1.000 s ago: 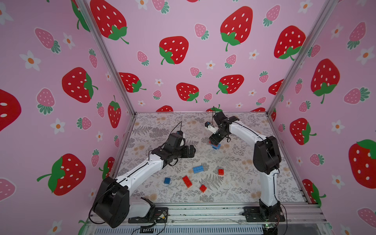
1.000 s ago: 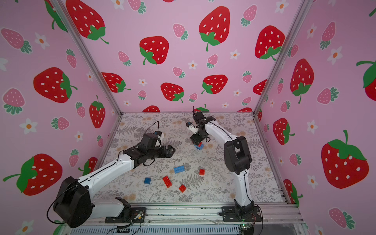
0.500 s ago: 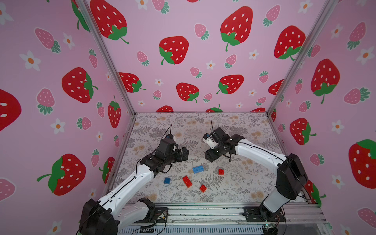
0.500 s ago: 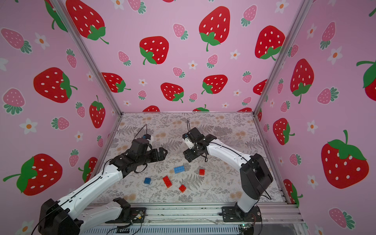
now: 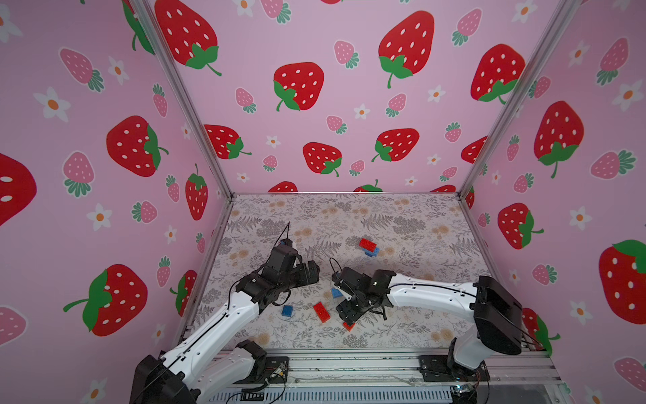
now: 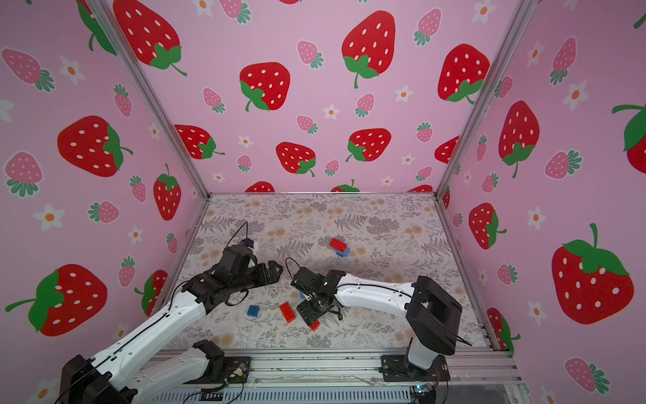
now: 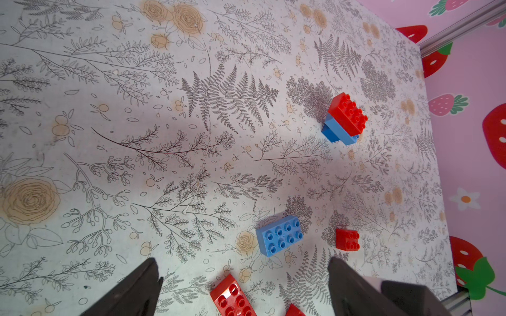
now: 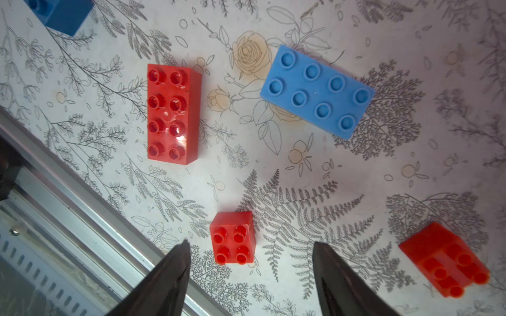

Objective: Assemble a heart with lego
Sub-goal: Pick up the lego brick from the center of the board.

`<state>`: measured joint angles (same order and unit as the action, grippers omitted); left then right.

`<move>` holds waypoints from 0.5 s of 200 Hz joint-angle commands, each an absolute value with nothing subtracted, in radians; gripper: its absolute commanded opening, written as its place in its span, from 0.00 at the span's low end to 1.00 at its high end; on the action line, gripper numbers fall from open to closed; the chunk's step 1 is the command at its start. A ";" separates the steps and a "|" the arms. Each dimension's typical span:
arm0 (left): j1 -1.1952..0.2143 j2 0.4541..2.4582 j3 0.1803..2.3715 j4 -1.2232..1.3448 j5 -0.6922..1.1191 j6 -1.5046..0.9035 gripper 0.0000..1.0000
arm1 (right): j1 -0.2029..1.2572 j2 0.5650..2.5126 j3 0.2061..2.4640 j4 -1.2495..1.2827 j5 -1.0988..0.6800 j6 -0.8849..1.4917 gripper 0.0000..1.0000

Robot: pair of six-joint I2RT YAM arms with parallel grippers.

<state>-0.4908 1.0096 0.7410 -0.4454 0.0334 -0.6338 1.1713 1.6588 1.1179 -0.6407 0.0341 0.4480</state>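
Right gripper (image 8: 250,246) spread, empty, above near small red brick (image 8: 232,237). Looks light, rigid, slick: pinch flat sidewalls, not studs. Left gripper (image 7: 243,261) wide, empty.

Floral-print table (image 5: 419,217), red-on-blue brick stack (image 5: 367,243), seemingly 5 loose bricks (image 5: 321,312) near front.

You see a floral-print mat (image 5: 402,217) beneath the left gripper (image 7: 243,262) and right gripper (image 8: 250,243), an aluminium rail (image 8: 82,205) near the right one, strawberry-patterned pink walls (image 5: 314,52) beyond.
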 commanded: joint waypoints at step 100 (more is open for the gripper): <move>-0.486 1.004 0.726 -0.454 0.016 -0.636 0.99 | 1.261 1.760 1.070 -0.613 0.072 0.522 0.57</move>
